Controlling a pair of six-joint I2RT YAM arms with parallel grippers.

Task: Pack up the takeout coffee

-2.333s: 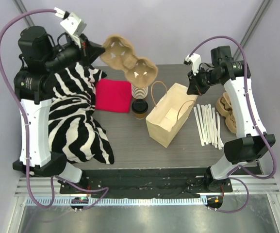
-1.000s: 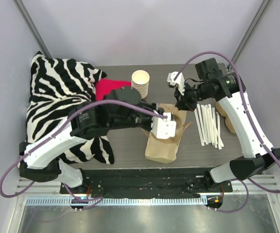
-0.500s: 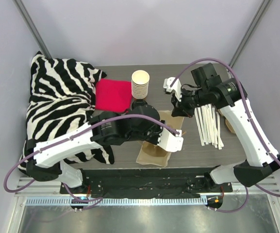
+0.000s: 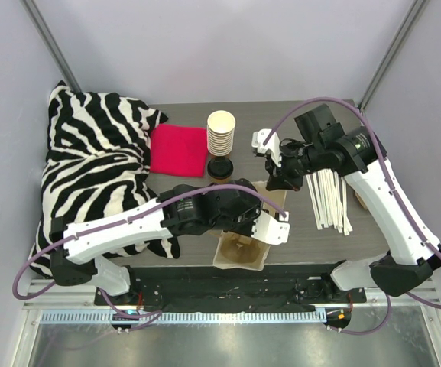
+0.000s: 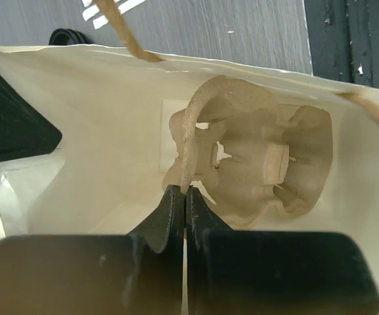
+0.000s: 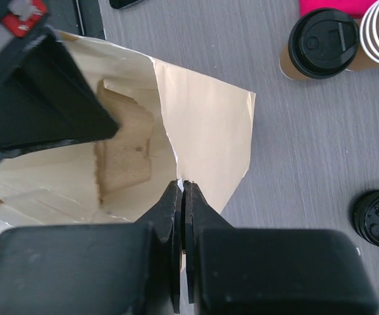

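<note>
— The takeout coffee, that small brown paper cup with the round black plastic lid: where is it?

— Upright on the grey wooden table, just beside the stack of cream-white cups. It is not in the bag yet.

— What could go wrong, biggest thing first?

— The brown paper bag. The right gripper is pinched on its rim, holding the mouth wide. A tug could tear the thin paper or topple the bag, which stands near the table's front edge.

— Next?

— The moulded pulp cup carrier down inside. The left gripper is clamped on its edge. Let go crooked, it would likely settle tilted.

— And the cup?

— In a tilted pocket it could tip, and the lid might pop off.
</note>
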